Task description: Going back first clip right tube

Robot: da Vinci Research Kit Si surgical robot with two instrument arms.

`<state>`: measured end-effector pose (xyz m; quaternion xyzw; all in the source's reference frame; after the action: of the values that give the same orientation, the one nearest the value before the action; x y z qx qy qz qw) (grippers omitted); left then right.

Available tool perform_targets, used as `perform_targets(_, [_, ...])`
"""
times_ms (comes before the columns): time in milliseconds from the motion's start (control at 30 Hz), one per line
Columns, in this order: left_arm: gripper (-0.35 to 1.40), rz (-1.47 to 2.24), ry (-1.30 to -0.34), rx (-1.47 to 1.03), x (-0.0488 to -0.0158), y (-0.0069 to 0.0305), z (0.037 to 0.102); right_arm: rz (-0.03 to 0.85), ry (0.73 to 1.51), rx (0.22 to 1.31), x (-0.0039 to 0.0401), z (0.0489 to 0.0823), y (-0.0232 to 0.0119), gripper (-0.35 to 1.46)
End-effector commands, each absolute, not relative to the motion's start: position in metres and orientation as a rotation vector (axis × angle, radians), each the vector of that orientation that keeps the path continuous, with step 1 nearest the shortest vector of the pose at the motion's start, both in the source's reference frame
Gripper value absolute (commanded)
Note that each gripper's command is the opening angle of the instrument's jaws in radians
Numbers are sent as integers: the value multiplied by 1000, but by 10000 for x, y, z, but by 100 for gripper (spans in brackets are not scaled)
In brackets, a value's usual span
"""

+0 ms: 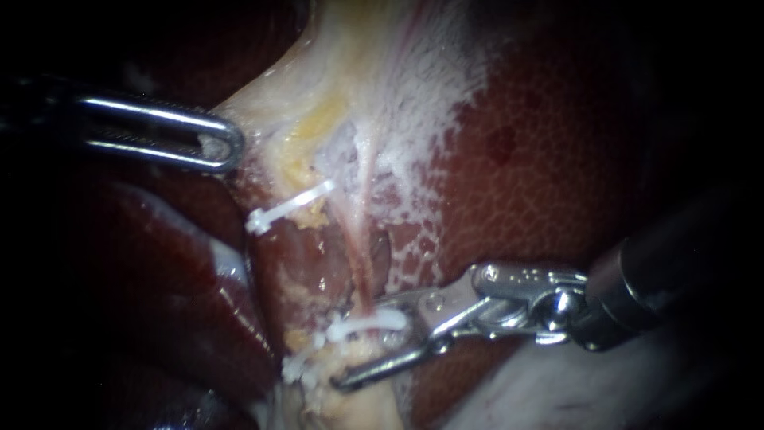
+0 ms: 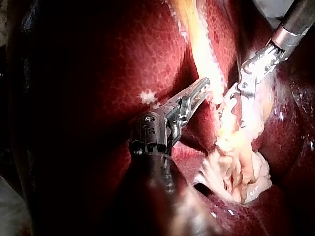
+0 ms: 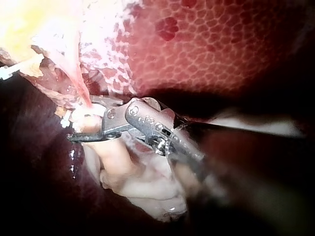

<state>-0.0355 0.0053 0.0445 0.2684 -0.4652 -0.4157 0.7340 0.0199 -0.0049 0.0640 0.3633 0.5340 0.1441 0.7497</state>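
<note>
The right instrument (image 1: 360,344) held its claw apart, and a white clip (image 1: 368,324) lay in the gap, seemingly touching only the upper jaw, though glare made that hard to judge. The clip sat across the right tube (image 1: 360,239), a pink strand running crosswise to the claw, so any retreat would go back along the shaft, away from the tube. The left instrument (image 1: 223,143) was well apart, its claw apparently clamped on pale tissue (image 1: 263,119). A second clip (image 1: 288,207) lay between the two instruments. The right wrist view showed the strand entering the claw; the left wrist view hid the clip.
</note>
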Motion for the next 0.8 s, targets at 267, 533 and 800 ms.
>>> perform_targets(267, [-33, -914, -1023, 590, -355, 53, 445, 296, 1174, 784, 190, 637, -43, 60])
perform_targets(533, [-33, -912, -1023, 589, -354, 52, 448, 310, 1177, 763, 165, 633, -43, 60])
perform_targets(800, [-33, -909, -1024, 585, -354, 49, 459, 353, 1184, 695, 120, 617, -20, 60])
